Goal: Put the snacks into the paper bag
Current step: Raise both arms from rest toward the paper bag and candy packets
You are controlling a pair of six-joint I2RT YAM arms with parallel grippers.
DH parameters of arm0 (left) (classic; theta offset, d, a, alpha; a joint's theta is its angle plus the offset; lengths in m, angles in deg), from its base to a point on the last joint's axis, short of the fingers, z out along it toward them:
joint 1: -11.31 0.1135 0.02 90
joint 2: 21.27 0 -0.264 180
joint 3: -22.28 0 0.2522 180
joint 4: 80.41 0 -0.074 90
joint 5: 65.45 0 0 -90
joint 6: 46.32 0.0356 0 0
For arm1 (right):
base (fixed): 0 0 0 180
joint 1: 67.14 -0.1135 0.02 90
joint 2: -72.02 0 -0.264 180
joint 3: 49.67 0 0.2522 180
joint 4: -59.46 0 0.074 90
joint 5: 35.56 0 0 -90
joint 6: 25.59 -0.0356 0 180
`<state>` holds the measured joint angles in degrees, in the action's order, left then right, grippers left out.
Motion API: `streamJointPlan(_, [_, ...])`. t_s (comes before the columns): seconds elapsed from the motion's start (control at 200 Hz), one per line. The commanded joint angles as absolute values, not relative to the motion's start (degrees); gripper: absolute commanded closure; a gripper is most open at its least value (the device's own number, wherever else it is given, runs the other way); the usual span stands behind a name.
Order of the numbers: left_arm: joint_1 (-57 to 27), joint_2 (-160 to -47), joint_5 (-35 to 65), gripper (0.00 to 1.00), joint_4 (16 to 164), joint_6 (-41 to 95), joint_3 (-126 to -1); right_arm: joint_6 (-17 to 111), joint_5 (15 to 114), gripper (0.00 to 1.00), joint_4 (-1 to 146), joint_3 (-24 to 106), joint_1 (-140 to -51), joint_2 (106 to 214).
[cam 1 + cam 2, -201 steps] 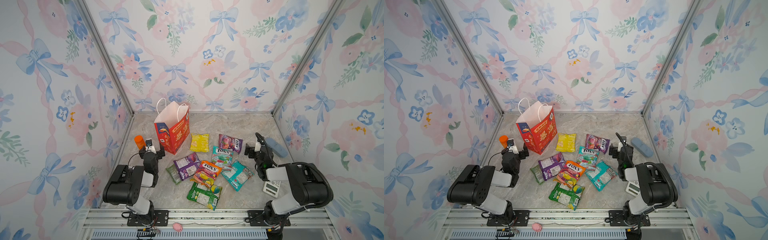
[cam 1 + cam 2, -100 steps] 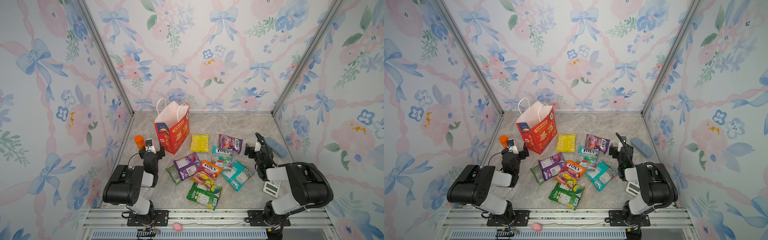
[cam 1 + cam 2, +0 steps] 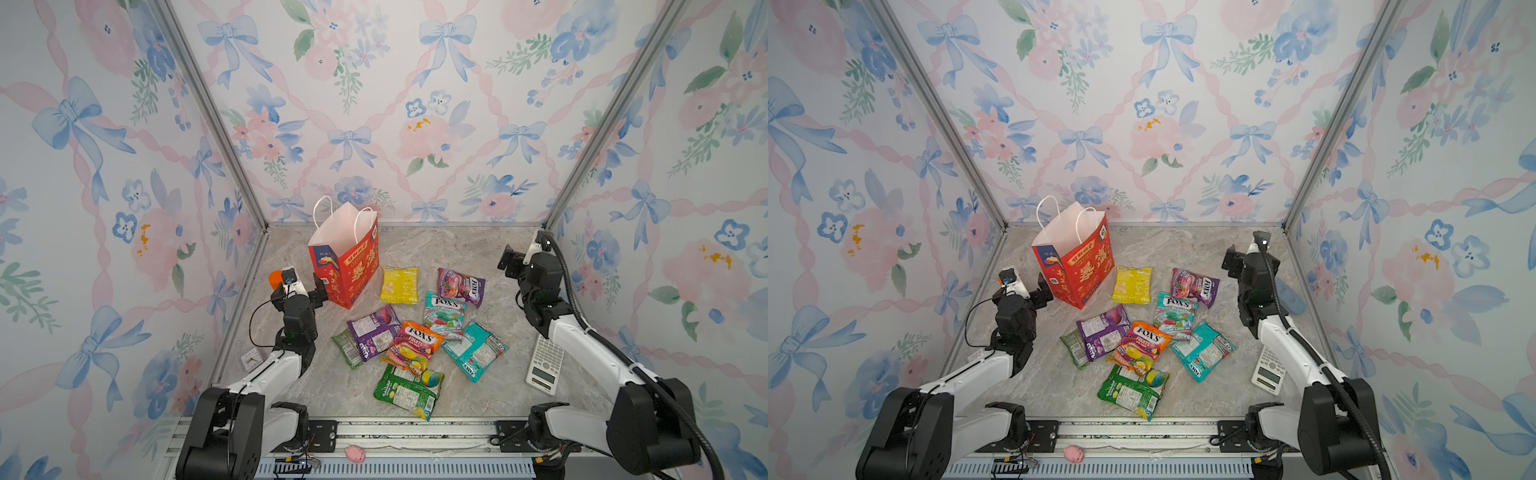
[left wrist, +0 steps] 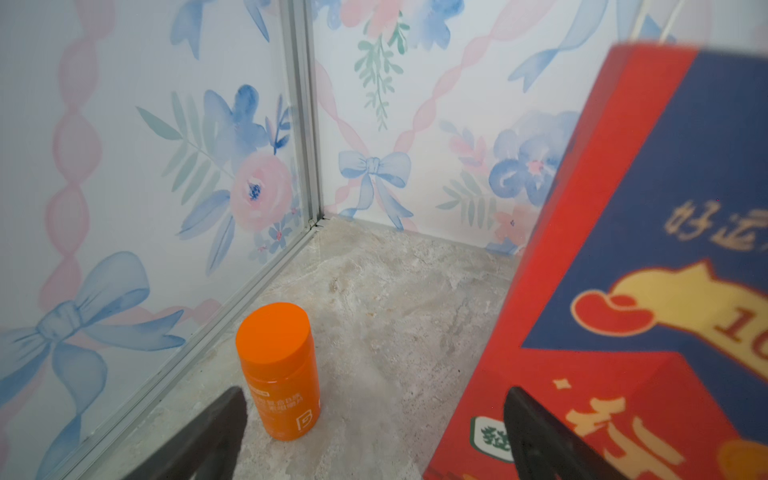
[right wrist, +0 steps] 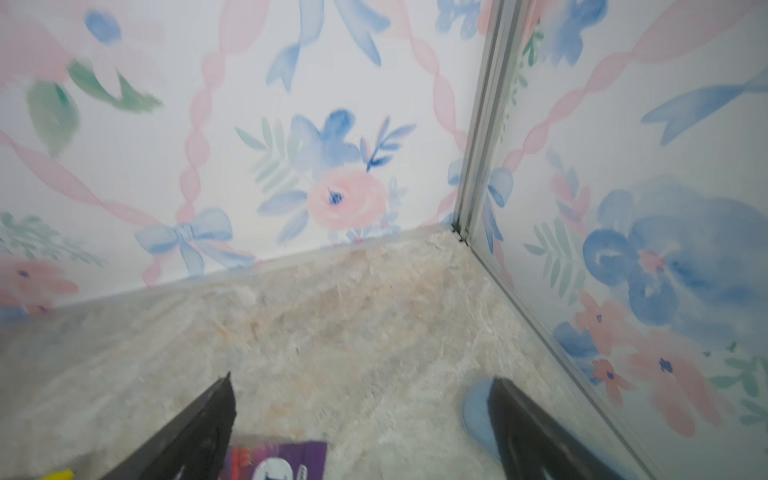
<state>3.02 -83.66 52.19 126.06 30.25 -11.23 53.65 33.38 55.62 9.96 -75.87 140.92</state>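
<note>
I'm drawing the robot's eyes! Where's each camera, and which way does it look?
Top views: high in front, looking down at paper bag, snacks, left arm, right arm.
Left wrist: on left arm, facing back-left corner; orange bottle, paper bag, open left tool.
Right wrist: on right arm, facing back-right corner; purple packet, open right tool.
Shared: paper bag in top and left wrist views.

An orange bottle [image 4: 277,370] is recorded upright on the marbled tabletop [image 3: 415,249], at 9 o'clock, close to the side wall. A white calculator [image 3: 545,365] is laid flat at 4 o'clock. A small white square item [image 3: 250,359] is noted at 8 o'clock, type unresolved. A pale blue flat object [image 3: 1289,297] is seen at 3 o'clock, blurred. A pink toy [image 3: 354,454] is found by the front rail [image 3: 415,428], at 6 o'clock.
</note>
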Motion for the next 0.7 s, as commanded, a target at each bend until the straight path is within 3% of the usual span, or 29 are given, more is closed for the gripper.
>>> streamJointPlan(0.0, [2.9,-75.0,59.5,0.02,111.9,14.2,-10.8,44.0,43.2,0.04,59.1,4.0,-72.0,138.4])
streamJointPlan(0.08, [3.9,-66.2,59.0,0.02,104.4,7.0,-11.1,40.7,51.8,0.03,54.1,1.1,-70.0,137.8])
streamJointPlan(0.22, [8.8,-55.0,52.1,0.02,95.2,8.6,-16.3,43.1,47.5,0.03,71.0,9.8,-74.2,140.0])
streamJointPlan(0.3, [11.1,-53.9,47.5,0.04,90.8,11.6,-21.8,44.6,47.3,0.03,77.7,14.4,-76.3,141.8])
streamJointPlan(0.69, [12.6,-83.3,20.0,0.32,59.3,23.7,-65.1,47.5,49.0,0.03,88.4,21.5,-83.4,145.7])
